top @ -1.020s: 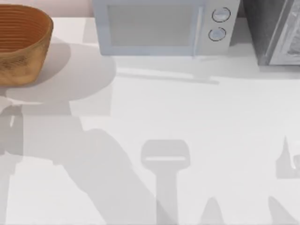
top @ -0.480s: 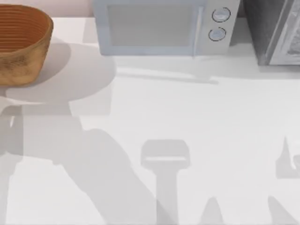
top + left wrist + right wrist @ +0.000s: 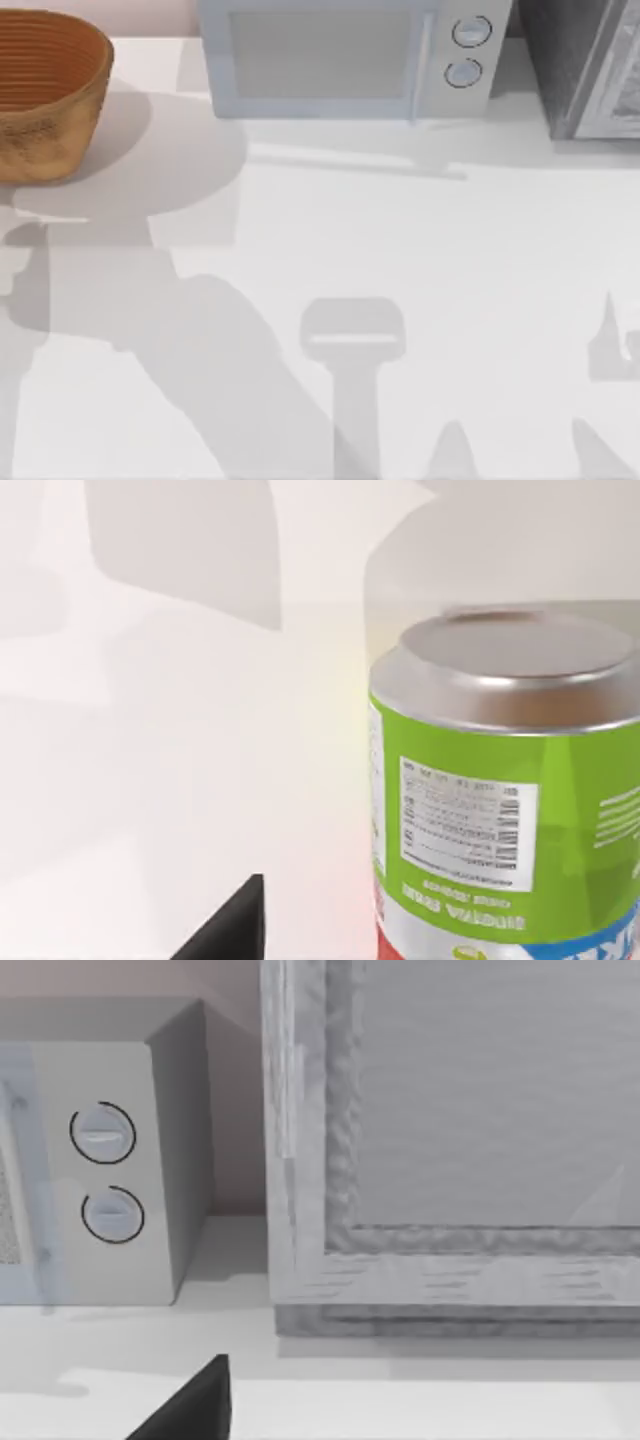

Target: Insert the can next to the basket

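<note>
White tabletop [image 3: 420,250] under soft grey shadows, backed by a pale wall. At the far left corner, a large round orange-brown woven wicker basket [image 3: 45,95] with a ribbed inside, cut off by the top view's left edge. Along the far edge near the middle, a light grey boxy microwave [image 3: 345,55] with two round dials on its right panel; further right, a grey textured cabinet [image 3: 585,65] at the far right corner. From the left wrist camera, a close look at a small drink can [image 3: 505,790]: silver end, bright green band with a white label and barcode, a strip of pale blue and a hint of red at the frame's bottom edge, lettering upside down in that picture. Beside the can, a dark tip of a left gripper finger [image 3: 235,930] against the white table; cannot tell whether the pincer is apart, together or clamped on the can. From the right wrist camera, the microwave's dial panel [image 3: 105,1175] and the cabinet front [image 3: 470,1140], with one dark right gripper fingertip [image 3: 195,1405] low in the frame; spread of that pincer likewise not discernible.
</note>
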### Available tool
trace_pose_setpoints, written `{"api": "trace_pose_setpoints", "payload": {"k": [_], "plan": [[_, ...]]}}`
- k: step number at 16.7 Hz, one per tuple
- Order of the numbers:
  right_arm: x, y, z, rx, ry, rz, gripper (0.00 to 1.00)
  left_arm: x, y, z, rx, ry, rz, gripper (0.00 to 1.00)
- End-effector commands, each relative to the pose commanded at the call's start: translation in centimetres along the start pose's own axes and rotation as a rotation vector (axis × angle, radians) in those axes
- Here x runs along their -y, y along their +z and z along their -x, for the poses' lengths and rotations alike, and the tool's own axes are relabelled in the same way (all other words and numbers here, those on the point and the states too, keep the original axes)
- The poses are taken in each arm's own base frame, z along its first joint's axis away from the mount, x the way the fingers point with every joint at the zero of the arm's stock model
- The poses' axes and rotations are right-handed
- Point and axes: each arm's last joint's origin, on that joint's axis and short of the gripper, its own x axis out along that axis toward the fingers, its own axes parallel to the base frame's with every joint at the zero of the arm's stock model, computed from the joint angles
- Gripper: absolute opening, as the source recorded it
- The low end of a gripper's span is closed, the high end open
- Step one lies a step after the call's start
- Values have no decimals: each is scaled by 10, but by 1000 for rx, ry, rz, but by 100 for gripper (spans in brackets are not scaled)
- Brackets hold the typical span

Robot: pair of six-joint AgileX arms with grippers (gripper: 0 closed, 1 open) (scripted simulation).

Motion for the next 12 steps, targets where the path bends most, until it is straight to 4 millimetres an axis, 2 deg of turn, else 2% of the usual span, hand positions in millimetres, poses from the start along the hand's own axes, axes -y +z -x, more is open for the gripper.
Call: {"api": "trace_pose_setpoints", "payload": {"k": [7, 12], "plan": [[0, 0, 0, 0, 0, 0, 100, -1, 0, 0, 1, 0, 2, 100], [0, 0, 0, 0, 0, 0, 100, -25, -9, 16, 19, 3, 27, 100]]}}
